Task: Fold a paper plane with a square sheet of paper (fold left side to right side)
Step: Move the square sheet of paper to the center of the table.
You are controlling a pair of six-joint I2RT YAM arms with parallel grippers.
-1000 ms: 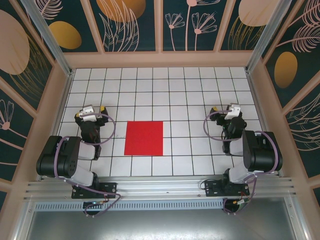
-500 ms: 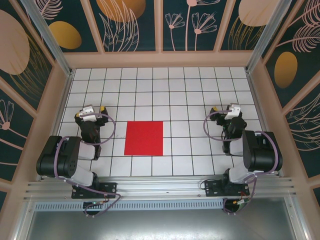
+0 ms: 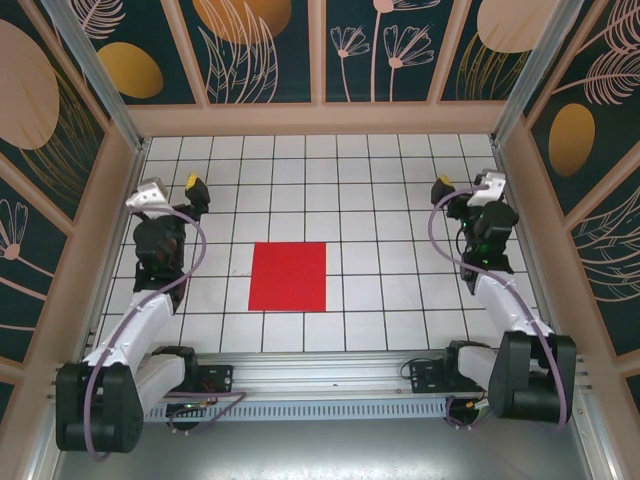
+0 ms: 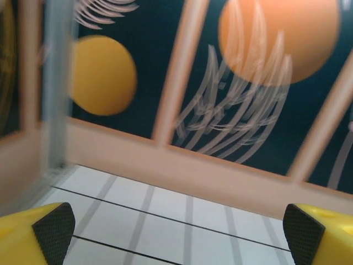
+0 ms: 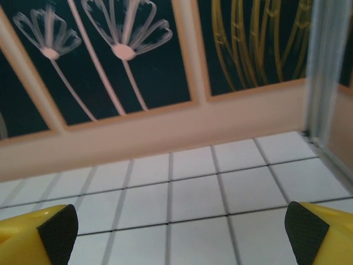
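The square sheet of paper (image 3: 288,276) lies flat and unfolded, bright red, on the white tiled table (image 3: 380,200), near the middle and towards the front. No dart shape is seen; the sheet has no creases. My left gripper (image 3: 172,190) is held up to the sheet's far left, well apart from it. My right gripper (image 3: 466,186) is held up to its far right, also apart. In the left wrist view the left gripper (image 4: 177,237) is open, its yellow fingers (image 4: 33,234) wide apart over bare tiles. The right gripper (image 5: 182,234) is open too, with nothing between its fingers (image 5: 38,234).
Peach-framed walls with dark floral panels (image 3: 320,50) close in the table on the back and both sides. An aluminium rail (image 3: 320,375) runs along the near edge by the arm bases. Bare tiles surround the sheet on all sides.
Both arms have unfolded and stretched forward, carrying their grippers up and towards the back of the table. The red sheet has not moved.
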